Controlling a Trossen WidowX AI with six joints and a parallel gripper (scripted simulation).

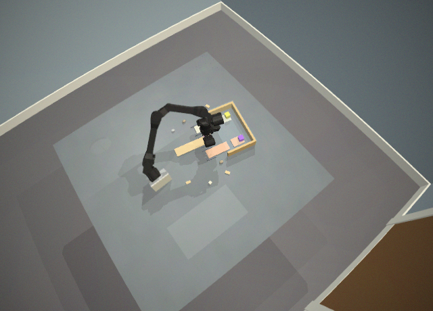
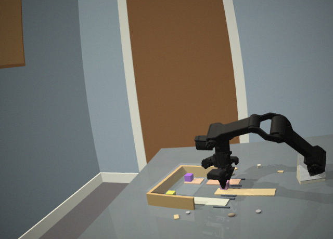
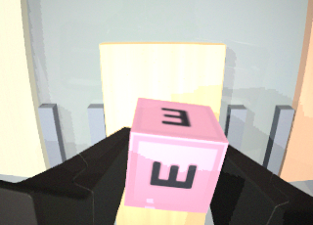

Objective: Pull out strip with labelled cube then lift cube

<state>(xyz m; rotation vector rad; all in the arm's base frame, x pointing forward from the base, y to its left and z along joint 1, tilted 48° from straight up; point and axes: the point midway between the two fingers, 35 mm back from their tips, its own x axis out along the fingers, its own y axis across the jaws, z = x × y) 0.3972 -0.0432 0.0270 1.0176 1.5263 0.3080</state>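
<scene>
Matte black jointed arm (image 2: 268, 129), blocky black pincer (image 2: 223, 184), pale base block (image 2: 306, 174)

Cubes: 3. 1 pink cube (image 3: 176, 158) marked with a letter, centre of the wrist view; 1 purple cube (image 2: 188, 176) and 1 yellow cube (image 2: 170, 192), both lower centre of the exterior view.

Strips: 5 pieces. 1 long tan strip (image 2: 245, 191), 2 separate pale cream strip (image 2: 211, 201) pieces, 2 separate salmon strip pieces (image 2: 194, 181) (image 2: 233, 181).

Wooden frame (image 2: 170, 200): 1, open on 1 side.

Small scattered bits: 7 countable in the top view. Short dark bars near the strips, count unclear.
</scene>
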